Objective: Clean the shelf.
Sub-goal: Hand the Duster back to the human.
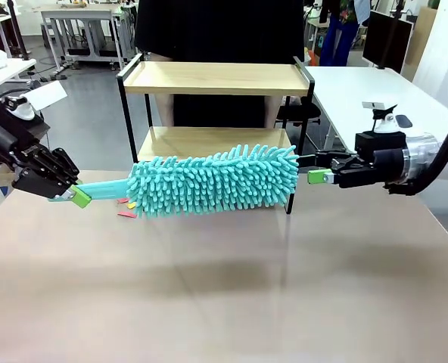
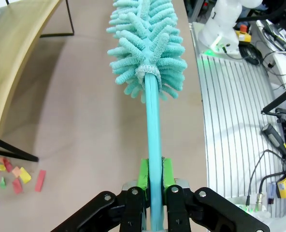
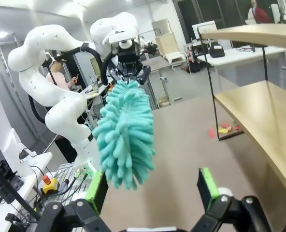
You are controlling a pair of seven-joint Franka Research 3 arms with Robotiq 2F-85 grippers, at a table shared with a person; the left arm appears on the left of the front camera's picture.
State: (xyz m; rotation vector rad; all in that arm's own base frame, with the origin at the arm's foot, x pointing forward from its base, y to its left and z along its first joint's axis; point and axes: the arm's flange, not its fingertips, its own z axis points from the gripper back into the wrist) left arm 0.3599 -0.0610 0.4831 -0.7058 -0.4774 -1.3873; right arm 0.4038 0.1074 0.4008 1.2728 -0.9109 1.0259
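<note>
The left tool (image 1: 79, 197) clamps the duster (image 1: 216, 180) handle; the right tool (image 1: 320, 177) gapes empty. Sweeping should run flat along the shelf (image 1: 216, 78) boards.

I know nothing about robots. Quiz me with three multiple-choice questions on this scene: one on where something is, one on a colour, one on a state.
1. Where are the paper scraps?
A. top board
B. on the table by the shelf leg
C. in the right claw

2. What colour is the duster?
A. teal
B. red
C. white

3. How is the right claw?
A. shut on the duster
B. open, empty
C. shut on the shelf

Answers: 1 B, they lie beside the leg; 2 A, its fluffy head is teal; 3 B, its fingers stand apart while the left claw grips the handle.
</note>
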